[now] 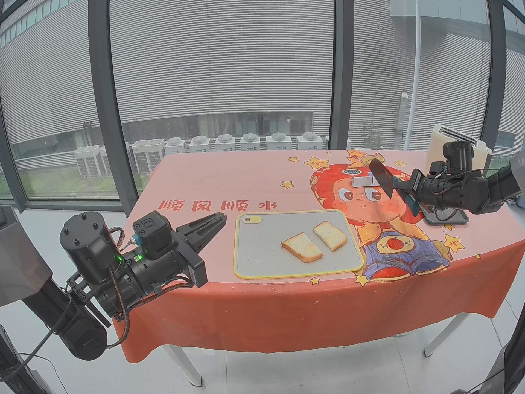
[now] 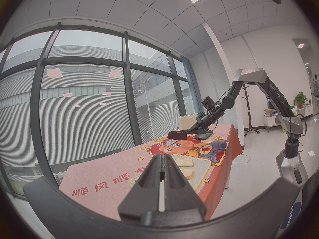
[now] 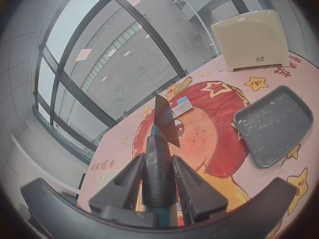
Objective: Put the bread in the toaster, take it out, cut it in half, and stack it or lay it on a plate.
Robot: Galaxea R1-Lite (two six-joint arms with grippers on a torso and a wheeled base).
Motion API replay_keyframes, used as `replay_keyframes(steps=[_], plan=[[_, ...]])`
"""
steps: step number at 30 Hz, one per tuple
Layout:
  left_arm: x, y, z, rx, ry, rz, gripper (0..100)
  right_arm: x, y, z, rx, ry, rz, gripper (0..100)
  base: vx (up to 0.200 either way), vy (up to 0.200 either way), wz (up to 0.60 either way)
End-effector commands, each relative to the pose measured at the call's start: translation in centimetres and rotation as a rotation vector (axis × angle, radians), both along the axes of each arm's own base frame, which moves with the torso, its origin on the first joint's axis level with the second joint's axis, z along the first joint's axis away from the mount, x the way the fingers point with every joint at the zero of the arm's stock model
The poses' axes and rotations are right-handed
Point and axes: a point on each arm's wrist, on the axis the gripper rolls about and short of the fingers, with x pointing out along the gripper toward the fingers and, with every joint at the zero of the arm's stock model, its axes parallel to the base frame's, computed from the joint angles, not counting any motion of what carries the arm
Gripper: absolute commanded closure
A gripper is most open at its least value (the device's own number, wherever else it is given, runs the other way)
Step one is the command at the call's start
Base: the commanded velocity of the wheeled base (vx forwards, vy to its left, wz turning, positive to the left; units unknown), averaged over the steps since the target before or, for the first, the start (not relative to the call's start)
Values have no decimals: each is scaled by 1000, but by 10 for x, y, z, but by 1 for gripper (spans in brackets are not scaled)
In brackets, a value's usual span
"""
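Holding the knife (image 1: 381, 177) by its handle, my right gripper (image 1: 414, 188) is clamped tight at the right of the head view. It hangs above the table (image 1: 229, 181) with the dark blade pointing up and to the left. My left gripper (image 1: 216, 224) sits at the lower left, its fingers pressed together on nothing and its tips just beside the left edge of the cutting board (image 1: 262, 247).

The bread is already in two halves on the right part of that board. The near half (image 1: 302, 247) and the far half (image 1: 330, 235) lie side by side with a narrow gap between them. Each long axis runs from upper left to lower right.

The dark tray (image 3: 274, 125), which I take for the plate, lies under my right arm in front of the toaster (image 3: 251, 40).

From the knife, the halves lie down and to the left; from my left fingertips, they lie straight right across the board. I judge the empty left arm better placed to lift them, though the tray is nearer my right, which must first set the knife down.
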Motion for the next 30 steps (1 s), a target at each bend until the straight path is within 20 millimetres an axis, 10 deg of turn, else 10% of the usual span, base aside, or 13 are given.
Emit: replay_keyframes(steps=[1,30], plan=[[0,0,1,-7,-14,-2,100,0,0,-1,0,1,1,100,0,0,0],[0,-1,0,-3,-14,-1,100,4,0,-13,-14,25,5,100,0,0,0]])
